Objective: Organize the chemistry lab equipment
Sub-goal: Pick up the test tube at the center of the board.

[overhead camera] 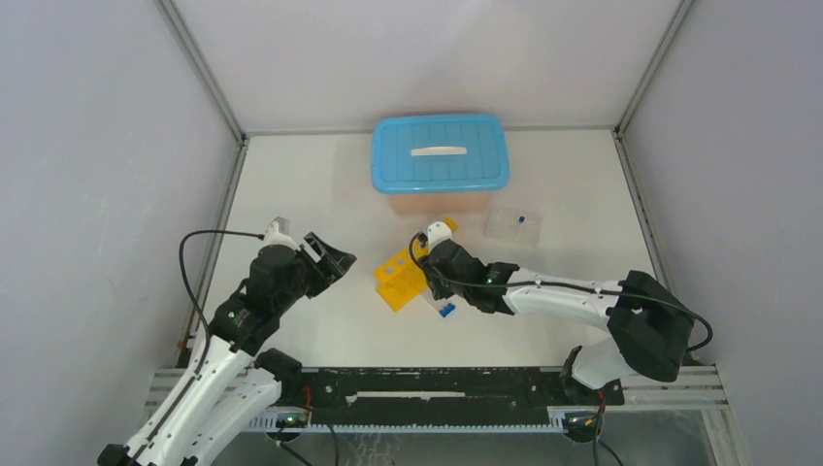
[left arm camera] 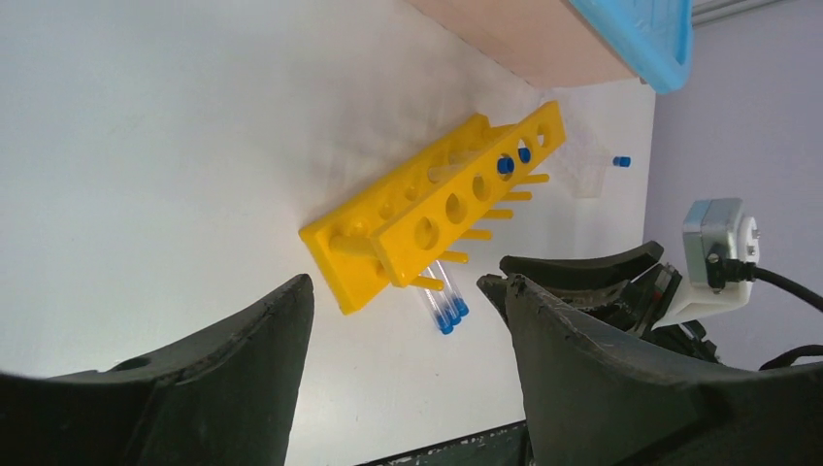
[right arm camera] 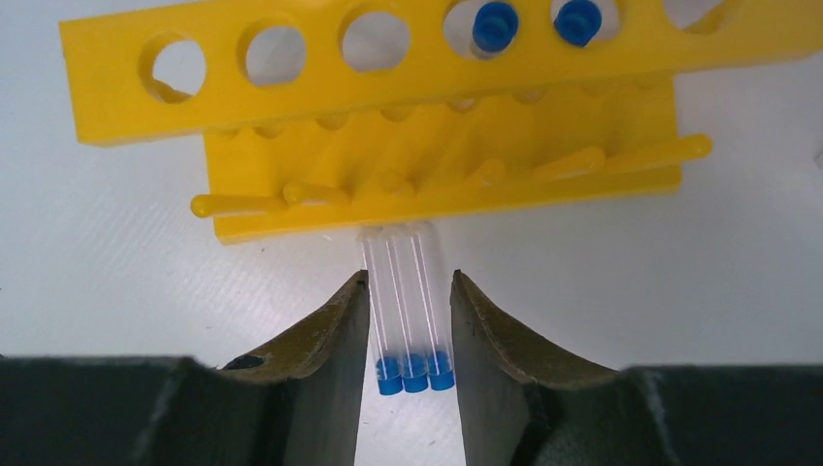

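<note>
Right fingers [right arm camera: 330,330]: part open above three blue-capped tubes [right arm camera: 412,330] lying on the bench [right arm camera: 97,291], just beside the yellow rack [right arm camera: 437,184].
Left fingers [left arm camera: 243,349]: held apart, empty.
Lift: best kept level, so no tube is dropped.

Our left pincer [left arm camera: 402,277] spreads wide along the bottom edge. Mid-frame we see the yellow rack [left arm camera: 354,257] on the white desk [left arm camera: 146,146], with two blue caps [left arm camera: 505,165] in its holes. Three blue-capped tubes [left arm camera: 446,301] lie just below it.
</note>
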### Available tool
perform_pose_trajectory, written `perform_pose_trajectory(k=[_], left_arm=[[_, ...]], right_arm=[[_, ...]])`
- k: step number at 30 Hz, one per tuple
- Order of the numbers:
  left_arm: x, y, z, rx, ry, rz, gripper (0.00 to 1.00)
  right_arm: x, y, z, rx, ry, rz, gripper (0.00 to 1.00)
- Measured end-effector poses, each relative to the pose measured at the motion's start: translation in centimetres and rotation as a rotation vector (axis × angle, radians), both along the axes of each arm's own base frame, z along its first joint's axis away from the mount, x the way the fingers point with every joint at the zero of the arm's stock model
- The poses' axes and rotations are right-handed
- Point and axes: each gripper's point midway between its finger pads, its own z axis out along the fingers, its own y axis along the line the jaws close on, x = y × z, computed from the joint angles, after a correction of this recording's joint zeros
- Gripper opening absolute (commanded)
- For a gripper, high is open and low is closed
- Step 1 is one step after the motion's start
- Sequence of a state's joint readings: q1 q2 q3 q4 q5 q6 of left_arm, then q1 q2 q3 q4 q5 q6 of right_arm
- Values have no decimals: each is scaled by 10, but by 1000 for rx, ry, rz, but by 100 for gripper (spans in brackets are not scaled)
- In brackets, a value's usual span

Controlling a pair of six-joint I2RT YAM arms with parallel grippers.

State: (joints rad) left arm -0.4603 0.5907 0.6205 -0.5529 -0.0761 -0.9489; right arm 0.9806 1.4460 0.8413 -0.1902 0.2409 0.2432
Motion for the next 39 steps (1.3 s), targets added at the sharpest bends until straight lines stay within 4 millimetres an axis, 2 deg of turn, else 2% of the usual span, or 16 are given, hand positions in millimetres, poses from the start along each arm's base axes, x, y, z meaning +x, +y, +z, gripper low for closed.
perform_pose_trajectory(k=[5,8,17,25,39], left_arm=[[-4,4,-1,34,-7,-12,76],[-5,8,5,50,-28,-7,76],[-12,24,27,38,-134,45,75],[-10,32,21,81,-120,77,75],[-5,37,16,115,-110,104,74]], right_arm=[[-5,-11,-14,-8,-24,-48,43],[-5,-17,-18,-13,-38,-72,43],[-16,-12,-22,-17,-91,-72,43],[-21,-31,-34,-17,-108,-116,43],[-26,-32,-45,13,-97,-104,45]])
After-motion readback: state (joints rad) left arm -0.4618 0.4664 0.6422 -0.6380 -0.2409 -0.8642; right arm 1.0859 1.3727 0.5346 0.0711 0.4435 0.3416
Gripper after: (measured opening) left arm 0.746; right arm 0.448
